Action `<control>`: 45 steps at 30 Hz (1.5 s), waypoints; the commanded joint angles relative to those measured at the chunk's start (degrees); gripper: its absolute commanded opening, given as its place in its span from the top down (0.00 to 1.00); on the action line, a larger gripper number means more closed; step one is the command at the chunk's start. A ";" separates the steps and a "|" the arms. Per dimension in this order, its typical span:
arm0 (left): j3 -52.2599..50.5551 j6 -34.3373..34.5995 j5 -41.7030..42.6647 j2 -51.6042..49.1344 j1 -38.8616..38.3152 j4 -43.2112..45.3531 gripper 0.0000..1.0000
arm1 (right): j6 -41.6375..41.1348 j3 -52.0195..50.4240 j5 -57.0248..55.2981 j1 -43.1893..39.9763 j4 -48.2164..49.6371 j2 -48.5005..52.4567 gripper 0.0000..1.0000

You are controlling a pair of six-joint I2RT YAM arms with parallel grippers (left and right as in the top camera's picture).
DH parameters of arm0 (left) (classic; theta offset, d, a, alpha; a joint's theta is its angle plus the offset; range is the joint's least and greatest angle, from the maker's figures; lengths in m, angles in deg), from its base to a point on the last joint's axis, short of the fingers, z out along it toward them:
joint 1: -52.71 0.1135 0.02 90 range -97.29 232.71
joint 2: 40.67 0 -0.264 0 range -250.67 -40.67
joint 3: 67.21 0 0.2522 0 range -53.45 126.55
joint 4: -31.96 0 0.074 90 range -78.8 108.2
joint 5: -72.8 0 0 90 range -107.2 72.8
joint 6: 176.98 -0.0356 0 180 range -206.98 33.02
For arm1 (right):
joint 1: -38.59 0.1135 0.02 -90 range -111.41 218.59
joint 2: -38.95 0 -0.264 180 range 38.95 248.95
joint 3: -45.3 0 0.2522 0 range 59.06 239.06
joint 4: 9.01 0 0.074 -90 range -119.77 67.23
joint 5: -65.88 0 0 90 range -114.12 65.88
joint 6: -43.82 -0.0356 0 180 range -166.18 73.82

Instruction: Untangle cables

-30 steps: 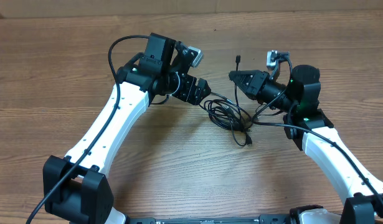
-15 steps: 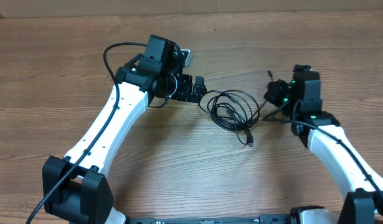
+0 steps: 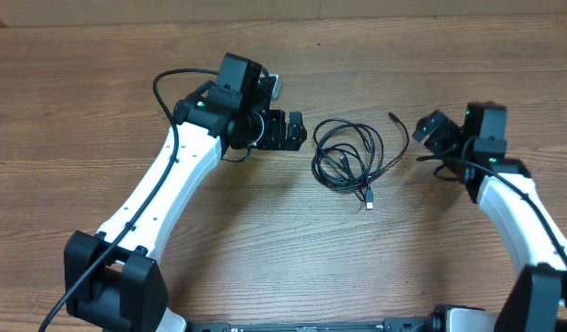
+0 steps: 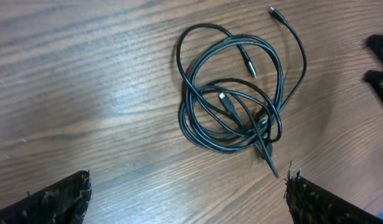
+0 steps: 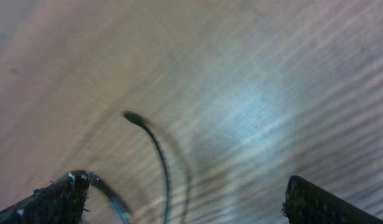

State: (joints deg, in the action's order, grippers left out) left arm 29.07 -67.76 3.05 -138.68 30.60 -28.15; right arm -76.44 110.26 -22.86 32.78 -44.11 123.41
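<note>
The cables lie in one loose tangle of thin black loops on the wooden table, between my two arms. One plug end points up and left, and a silver-tipped plug sticks out below. My left gripper is open just left of the tangle and holds nothing. In the left wrist view the cables lie ahead of the open left gripper. My right gripper is open to the right of the tangle. In the right wrist view, which is blurred, one cable end curves between the fingers of the right gripper, untouched.
The wooden table stretches all round the tangle. Thick black cords run along the robot arms. A cardboard-coloured edge borders the far side.
My right gripper has opened, let go of the cable it held up, and pulled back to the right. The tangle now lies flat. My left gripper has drawn back slightly.
</note>
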 commanded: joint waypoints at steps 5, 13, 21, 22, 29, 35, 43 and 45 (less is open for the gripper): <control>-5.27 6.62 -1.99 -4.50 -6.10 3.54 0.09 | 0.11 7.91 -0.13 0.04 -8.96 -7.43 0.00; -5.27 11.58 -12.85 -14.49 -11.17 7.48 0.17 | 0.09 7.91 0.13 0.04 -11.87 -7.74 0.00; -5.27 13.99 -13.40 -22.67 -13.60 16.26 0.12 | 0.09 7.91 2.58 0.04 -12.24 -7.74 0.00; -5.27 13.70 -13.84 -23.89 -13.70 16.70 0.13 | 0.09 7.91 2.97 0.04 -12.26 -7.74 0.00; -5.09 3.89 -33.77 -26.34 -13.79 8.63 0.78 | 0.11 7.91 2.97 0.04 -12.90 -7.74 0.00; -3.69 2.19 -67.65 -26.34 -12.26 -1.81 0.78 | 0.11 7.91 4.00 0.07 -12.90 -7.74 0.00; 4.33 14.10 -48.48 -25.75 -10.45 -10.82 0.57 | 0.13 7.91 3.93 0.04 -12.83 -7.56 0.00; 5.77 14.21 -39.67 -25.05 -10.12 -10.80 0.51 | 0.20 7.91 3.93 0.04 -12.85 -7.19 0.00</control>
State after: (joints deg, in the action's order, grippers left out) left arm 31.59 -58.10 -51.89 -164.34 20.20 -39.01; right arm -76.35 117.23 -18.97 32.78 -57.16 116.31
